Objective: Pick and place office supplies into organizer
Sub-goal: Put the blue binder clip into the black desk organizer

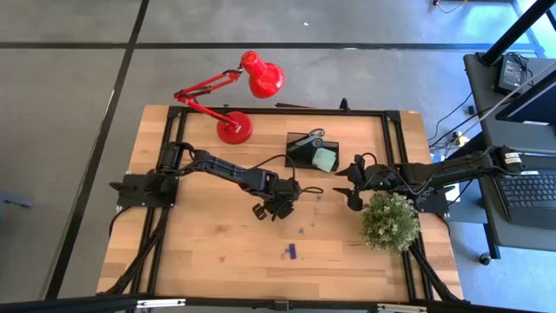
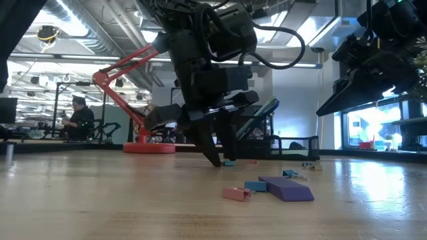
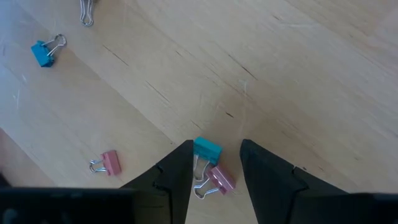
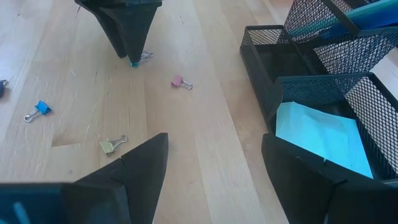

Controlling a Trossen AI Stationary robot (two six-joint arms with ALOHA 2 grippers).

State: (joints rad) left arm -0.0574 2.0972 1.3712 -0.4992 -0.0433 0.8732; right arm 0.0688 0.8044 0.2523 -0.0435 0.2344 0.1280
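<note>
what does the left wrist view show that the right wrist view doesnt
Only the left wrist view shows the teal binder clip and a pink clip lying together between the left end effector fingers. Only the right wrist view shows the organizer holding a sticky-note pad, plus a yellow clip. Both show the wooden table and a blue clip.

A red desk lamp stands at the far left of the wooden table, its head reaching past the far edge. A small green bushy plant sits near the right edge.
</note>
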